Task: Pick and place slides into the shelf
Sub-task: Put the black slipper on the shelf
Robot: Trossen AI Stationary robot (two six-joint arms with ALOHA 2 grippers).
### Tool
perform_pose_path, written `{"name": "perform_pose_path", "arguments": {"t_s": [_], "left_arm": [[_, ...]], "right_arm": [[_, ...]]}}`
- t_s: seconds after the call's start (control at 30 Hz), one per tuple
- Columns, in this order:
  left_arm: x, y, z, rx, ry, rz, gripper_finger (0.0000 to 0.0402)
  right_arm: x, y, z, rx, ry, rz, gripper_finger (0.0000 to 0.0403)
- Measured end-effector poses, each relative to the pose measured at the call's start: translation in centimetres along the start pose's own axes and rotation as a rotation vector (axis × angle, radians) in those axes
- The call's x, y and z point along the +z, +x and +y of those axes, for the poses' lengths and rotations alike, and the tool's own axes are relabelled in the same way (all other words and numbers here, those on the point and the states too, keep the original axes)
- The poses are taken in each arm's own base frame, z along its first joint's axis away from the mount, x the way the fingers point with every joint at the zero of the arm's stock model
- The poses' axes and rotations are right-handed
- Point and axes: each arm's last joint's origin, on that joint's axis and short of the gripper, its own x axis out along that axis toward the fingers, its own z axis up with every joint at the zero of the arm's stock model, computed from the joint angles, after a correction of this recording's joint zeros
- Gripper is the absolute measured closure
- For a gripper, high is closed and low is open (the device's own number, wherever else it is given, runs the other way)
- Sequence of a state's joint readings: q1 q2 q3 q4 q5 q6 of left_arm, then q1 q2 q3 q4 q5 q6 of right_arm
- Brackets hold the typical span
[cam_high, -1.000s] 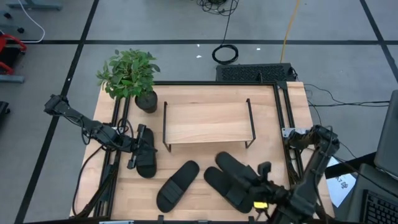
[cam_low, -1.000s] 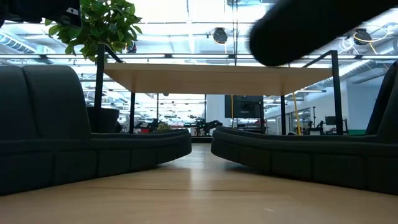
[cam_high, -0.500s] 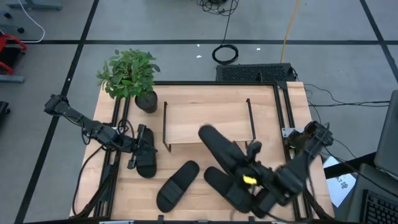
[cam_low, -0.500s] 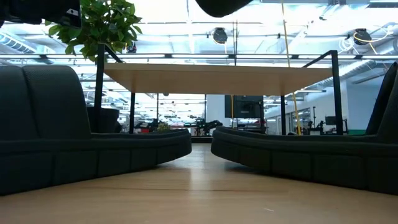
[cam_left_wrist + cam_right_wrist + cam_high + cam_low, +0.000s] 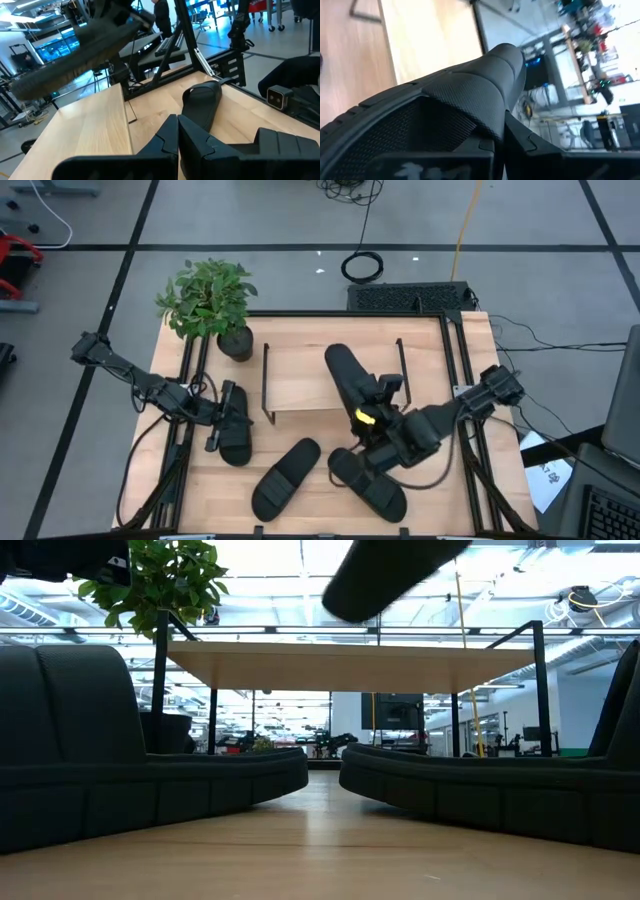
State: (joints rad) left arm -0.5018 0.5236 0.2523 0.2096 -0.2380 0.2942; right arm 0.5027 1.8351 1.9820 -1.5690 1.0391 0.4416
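Our right gripper clenches a slide above the shelf. Our left gripper waits clenched at the left slide.

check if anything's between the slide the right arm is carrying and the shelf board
Nothing visible blocks it. The right hand, shut on the slide, holds it in the air over the right half of the shelf, whose board is bare. The black end frame stands just beside it.

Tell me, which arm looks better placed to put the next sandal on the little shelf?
The right one, probably. Its tool is shut on a slide held over the shelf. The left tool sits shut at a slide on the table, beside the shelf.
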Motion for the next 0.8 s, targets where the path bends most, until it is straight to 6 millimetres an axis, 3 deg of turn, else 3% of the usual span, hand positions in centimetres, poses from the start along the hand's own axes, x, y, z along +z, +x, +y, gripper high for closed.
{"name": "perform_pose_path", "arguments": {"t_s": [0.33, 0.53, 0.8], "left_arm": [[0.0, 0.0, 0.0, 0.001, -0.010, -0.003, 0.0394], [0.0, 0.0, 0.0, 0.001, 0.010, -0.004, 0.0394], [0.0, 0.0, 0.0, 0.001, 0.009, -0.005, 0.0394]], "right_arm": [[-2.7, 3.9, -0.7, -0.045, 0.001, 0.146, 0.0403], [-4.9, 4.1, -1.0, -0.055, 0.028, 0.171, 0.0403], [-6.6, 5.5, 0.3, -0.052, 0.017, 0.250, 0.0403]]}}
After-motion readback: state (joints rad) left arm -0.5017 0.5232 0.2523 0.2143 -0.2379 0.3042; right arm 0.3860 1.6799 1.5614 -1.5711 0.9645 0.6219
